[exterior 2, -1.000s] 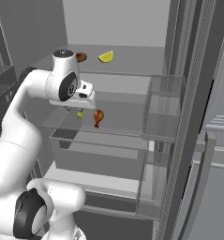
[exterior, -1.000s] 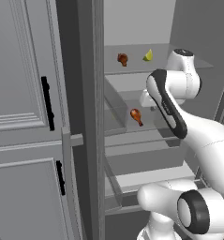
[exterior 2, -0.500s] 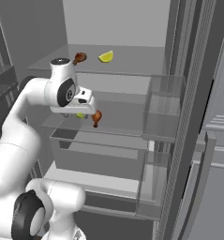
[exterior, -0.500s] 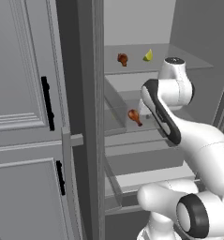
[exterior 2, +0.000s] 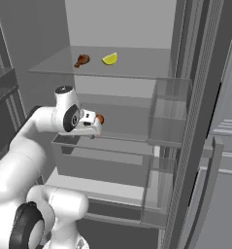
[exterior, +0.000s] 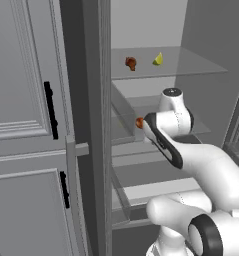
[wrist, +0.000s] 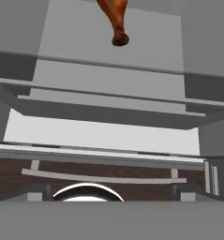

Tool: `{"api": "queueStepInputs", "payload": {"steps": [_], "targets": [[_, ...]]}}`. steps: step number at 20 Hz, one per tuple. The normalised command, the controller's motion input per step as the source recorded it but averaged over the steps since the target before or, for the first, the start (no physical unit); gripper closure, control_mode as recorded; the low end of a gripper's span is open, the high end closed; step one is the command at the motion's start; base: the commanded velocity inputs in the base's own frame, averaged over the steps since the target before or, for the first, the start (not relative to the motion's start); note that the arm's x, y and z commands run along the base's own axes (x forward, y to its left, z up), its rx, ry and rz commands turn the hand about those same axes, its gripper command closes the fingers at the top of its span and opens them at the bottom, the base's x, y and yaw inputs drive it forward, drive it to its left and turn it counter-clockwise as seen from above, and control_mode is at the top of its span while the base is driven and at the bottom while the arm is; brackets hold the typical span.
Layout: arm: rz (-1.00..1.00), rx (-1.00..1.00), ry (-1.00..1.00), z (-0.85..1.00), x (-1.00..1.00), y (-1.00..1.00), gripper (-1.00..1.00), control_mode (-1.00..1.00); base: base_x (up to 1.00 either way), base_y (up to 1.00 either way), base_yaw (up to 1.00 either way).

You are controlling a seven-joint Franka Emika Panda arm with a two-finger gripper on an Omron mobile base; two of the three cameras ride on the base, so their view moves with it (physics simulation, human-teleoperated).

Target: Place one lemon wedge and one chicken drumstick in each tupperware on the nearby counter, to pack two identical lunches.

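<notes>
Hovering the gripper [exterior 2: 91,131] low over the middle shelf [exterior 2: 127,127] of the open fridge, wrist now swung down and in from where it was a second ago. Appearing to have let go of the drumstick [exterior 2: 100,119]: a second back pinching it, now leaving it just beside the hand, out ahead and well clear of the fingers in the hand view [wrist: 114,21]. Not managing to tell from these angles how wide the jaws are standing; carrying nothing, as far as can be judged.

Meaning, probably, a lost or abandoned grasp: still needing to pick this piece up again before any packing is getting done.

Leaving the second drumstick [exterior: 130,62] and the lemon wedge [exterior: 158,60] untouched, near each other on the top shelf [exterior: 191,62].

Working in a tight slot: top shelf close overhead, clear door bin [exterior 2: 168,116] crowding one side, door [exterior: 21,125] edge on the other, all limiting how the arm is backing out.
</notes>
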Motion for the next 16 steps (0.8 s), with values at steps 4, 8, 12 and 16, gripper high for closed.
{"api": "queueStepInputs", "payload": {"steps": [4, 8, 12, 16], "targets": [[0.02, 0.05, -0.28, -0.26, 0.07, 0.00, -1.00, -1.00, 0.00, 0.00, 0.00], [0.14, 0.03, -0.17, 0.47, 0.19, 0.00, -1.00, -1.00, 0.00, 0.00, 0.00], [0.15, 0.00, 0.04, 0.17, 0.84, 0.00, -1.00, -1.00, 0.00, 0.00, 0.00], [0.12, -0.01, 0.24, 0.05, 1.00, 0.00, -1.00, -1.00, 0.00, 0.00, 0.00]]}}
